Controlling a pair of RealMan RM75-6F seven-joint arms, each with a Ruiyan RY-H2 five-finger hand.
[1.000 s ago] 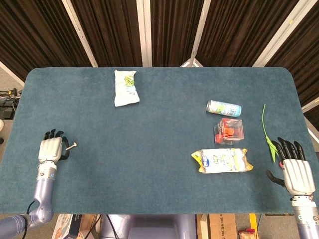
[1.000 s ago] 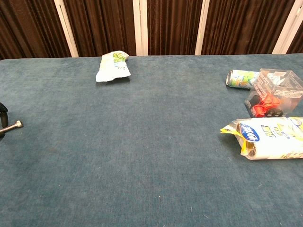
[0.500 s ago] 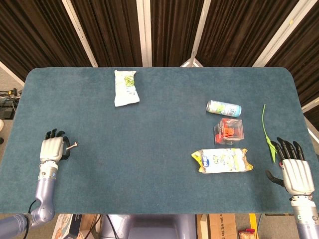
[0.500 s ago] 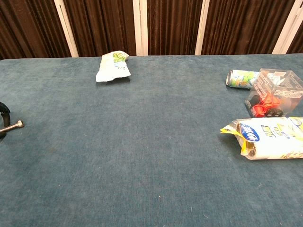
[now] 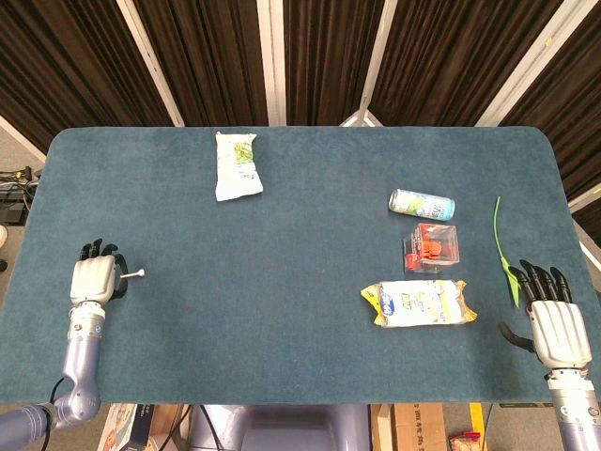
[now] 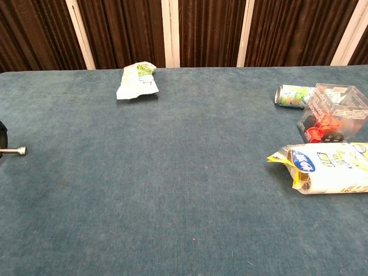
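My left hand rests low at the table's left edge, fingers closed around a small metal pin. The pin juts from its thumb side; the chest view shows only that pin at its left border. My right hand is held above the table at the front right corner with its fingers spread and empty, seen only in the head view. Nearest to the right hand are a thin green stem and a yellow and white packet.
On the blue cloth table, a white and green bag lies a little left of centre. On the right are a lying can, a clear box of red pieces and the packet. Dark curtains hang behind.
My left hand has risen slightly, and its metal pin now lies level instead of tilted. The right hand and the objects have barely moved.
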